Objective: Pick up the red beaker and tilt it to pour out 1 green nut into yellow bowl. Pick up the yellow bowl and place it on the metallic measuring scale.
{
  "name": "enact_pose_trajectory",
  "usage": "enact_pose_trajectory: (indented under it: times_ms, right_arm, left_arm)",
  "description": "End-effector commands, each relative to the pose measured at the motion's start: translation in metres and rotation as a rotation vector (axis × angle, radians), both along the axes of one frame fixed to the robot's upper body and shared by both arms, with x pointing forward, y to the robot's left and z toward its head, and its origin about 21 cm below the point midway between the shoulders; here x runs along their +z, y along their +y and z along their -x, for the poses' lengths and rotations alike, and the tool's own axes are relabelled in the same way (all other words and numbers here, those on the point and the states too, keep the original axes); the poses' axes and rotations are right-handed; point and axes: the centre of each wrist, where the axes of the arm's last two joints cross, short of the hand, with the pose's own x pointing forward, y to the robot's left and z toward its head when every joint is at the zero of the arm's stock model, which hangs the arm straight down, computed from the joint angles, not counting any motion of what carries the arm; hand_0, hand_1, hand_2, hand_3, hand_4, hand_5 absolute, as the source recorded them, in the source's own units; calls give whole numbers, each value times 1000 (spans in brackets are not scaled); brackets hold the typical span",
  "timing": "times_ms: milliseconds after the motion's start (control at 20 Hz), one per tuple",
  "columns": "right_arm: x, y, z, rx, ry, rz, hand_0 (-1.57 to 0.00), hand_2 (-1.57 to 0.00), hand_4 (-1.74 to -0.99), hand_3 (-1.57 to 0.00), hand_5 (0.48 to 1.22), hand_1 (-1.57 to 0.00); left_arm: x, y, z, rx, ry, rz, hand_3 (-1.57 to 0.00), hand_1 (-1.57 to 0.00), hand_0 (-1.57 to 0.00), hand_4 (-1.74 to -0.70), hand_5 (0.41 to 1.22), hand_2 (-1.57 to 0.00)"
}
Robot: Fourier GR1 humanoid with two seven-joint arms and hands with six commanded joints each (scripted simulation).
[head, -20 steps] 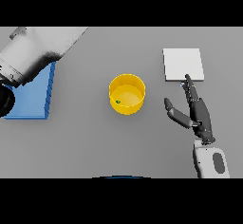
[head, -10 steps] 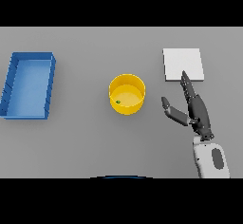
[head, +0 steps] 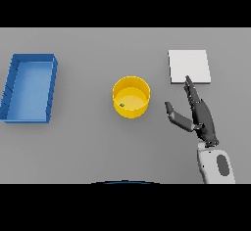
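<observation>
The yellow bowl [head: 131,97] stands upright in the middle of the table with one small green nut [head: 122,105] on its floor at the left. The metallic scale [head: 189,66] is a flat pale square at the back right. My right hand [head: 201,117] is open, fingers straight and pointing away from me, thumb spread toward the bowl. It lies right of the bowl and apart from it, its fingertips just over the scale's near edge. No red beaker is in view. My left hand is out of view.
A blue rectangular tray [head: 51,89] lies at the left side of the table, with nothing visible in it.
My left arm, over the blue tray a second ago, has withdrawn out of view. My right hand has shifted slightly toward the bowl. The bowl has not moved.
</observation>
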Motion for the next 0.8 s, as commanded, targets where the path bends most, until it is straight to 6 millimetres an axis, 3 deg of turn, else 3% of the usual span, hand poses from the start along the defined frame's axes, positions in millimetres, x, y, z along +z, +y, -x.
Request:
enact_pose_trajectory:
  times_ms: [0,100,250,450,550,650,750]
  right_arm:
    - [0,-1,0,2,-4,2,1,1,-1307,1,677,1]
    - [1,-6,-4,-4,5,13,1,1,-1306,1,688,1]
    - [1,-5,0,11,-3,9,1,1,-1304,1,707,1]
    - [2,-6,1,15,6,24,1,1,-1315,1,722,1]
    - [-1,-4,-1,15,12,39,1,1,-1327,1,724,1]
    - [1,-1,-2,11,8,28,1,1,-1335,1,725,1]
    - [0,-4,-1,5,3,31,1,1,-1332,1,729,1]
  left_arm:
    - [-13,3,3,23,-4,45,-1418,-1570,-1571,-1739,1221,-1570]
    - [-38,16,12,67,7,118,-1473,-1571,-1571,-1739,1221,-1571]
    - [-63,19,23,127,20,147,-1521,-1571,-1571,-1740,1221,-1571]
    - [-80,26,48,130,-15,159,-1386,-1571,-1571,-1740,1221,-1571]
    - [-86,20,58,138,-19,174,-1340,-1571,-1571,-1738,1221,-1571]
    - [-87,14,66,156,-32,191,-1319,-1571,-1571,-1737,1146,-1571]
    - [-93,12,76,135,-22,204,-1410,-1571,-1571,-1633,1041,-1571]
